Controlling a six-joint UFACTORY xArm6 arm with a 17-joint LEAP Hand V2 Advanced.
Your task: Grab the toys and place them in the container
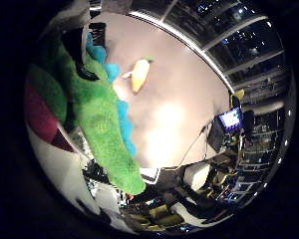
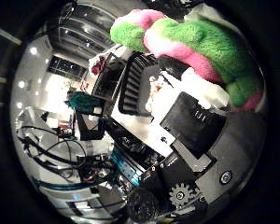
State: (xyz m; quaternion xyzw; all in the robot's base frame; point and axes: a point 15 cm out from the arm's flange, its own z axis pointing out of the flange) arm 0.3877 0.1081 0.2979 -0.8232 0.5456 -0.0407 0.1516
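you have the green plush toy [image 1: 102, 124] right up against the palm: in the little finger side view its fuzzy green body with a strip of blue spikes along one edge fills a large part of the picture, and a dark red patch of it sits beside the green. in the thumb side view the same toy shows its pink and green striped belly and limbs, pressed close over the hand [image 2: 196, 140], whose black and white parts and a small gear crowd that side of the view. a black finger part lies across the green fur in the little finger side view, so your hand looks curled round the toy and gripping it, with the toy lifted clear of the table [image 1: 189, 94]. on that pale table surface, well apart from the held toy, you can see a second toy [image 1: 139, 74], orange-yellow with a green tip, lying on its side. in the thumb side view a black slatted container [image 2: 135, 86] stands beyond the hand, near the held toy but not touching it; you cannot tell from here what is inside it.
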